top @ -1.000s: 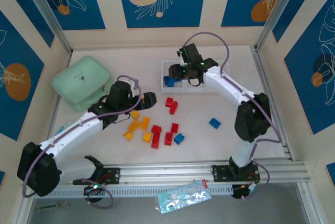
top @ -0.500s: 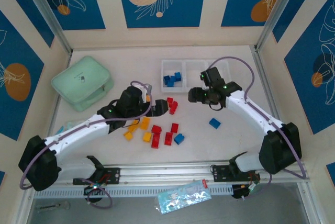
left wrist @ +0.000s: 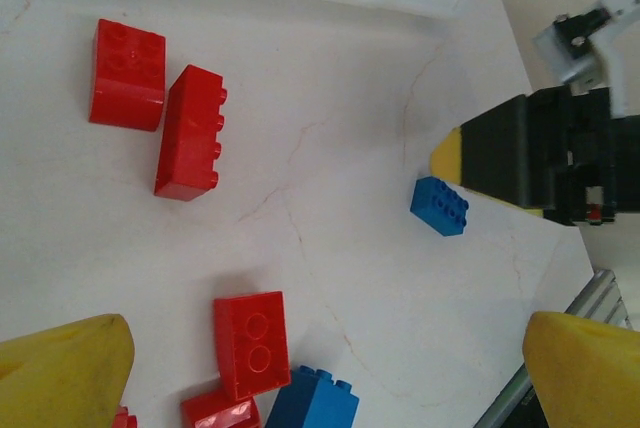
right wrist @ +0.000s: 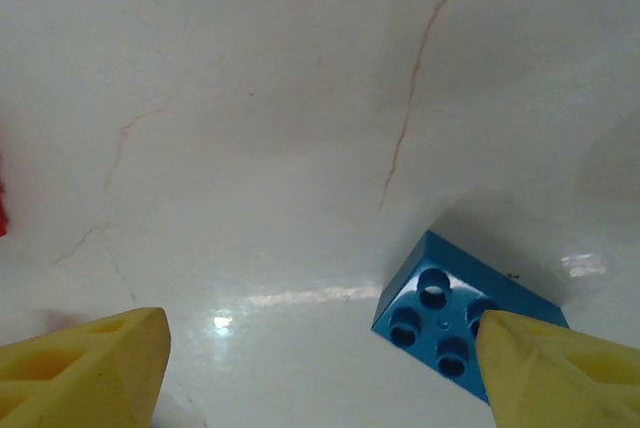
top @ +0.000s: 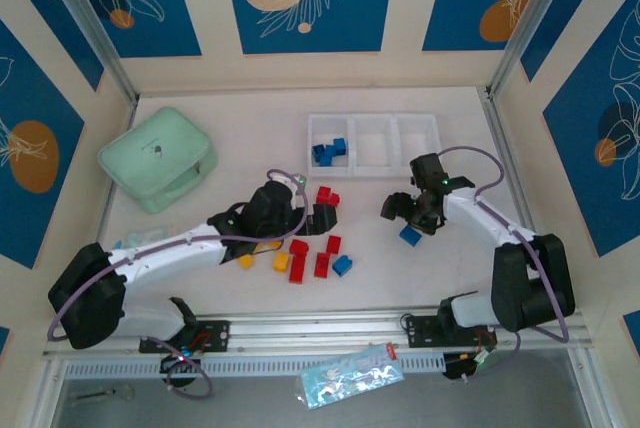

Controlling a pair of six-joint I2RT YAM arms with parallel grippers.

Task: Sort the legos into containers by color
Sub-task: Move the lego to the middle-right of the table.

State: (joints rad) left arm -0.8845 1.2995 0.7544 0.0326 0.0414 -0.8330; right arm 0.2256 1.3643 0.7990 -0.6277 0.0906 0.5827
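The white tray (top: pixel 372 120) has three compartments; the left one holds several blue bricks (top: pixel 328 152). Loose red, yellow and blue bricks lie mid-table. My left gripper (top: pixel 322 216) (left wrist: pixel 325 378) hangs open over them, with a red brick (left wrist: pixel 250 343) and a blue brick (left wrist: pixel 315 403) between its yellow fingertips (left wrist: pixel 60 368). A red pair (left wrist: pixel 190 132) lies beyond. My right gripper (top: pixel 400 214) (right wrist: pixel 320 368) is open and low over a lone blue brick (top: pixel 409 236) (right wrist: pixel 465 323), which sits by its right fingertip (right wrist: pixel 555 368).
A mint green zip case (top: pixel 157 158) lies at the back left. Yellow bricks (top: pixel 279 261) sit under the left forearm. The two grippers are close, and the right one (left wrist: pixel 540 158) appears in the left wrist view. A metal rail (top: pixel 380 328) runs along the near edge.
My right arm has swung from the tray's left compartment out and down to the lone blue brick. My left gripper has moved right, over the red bricks.
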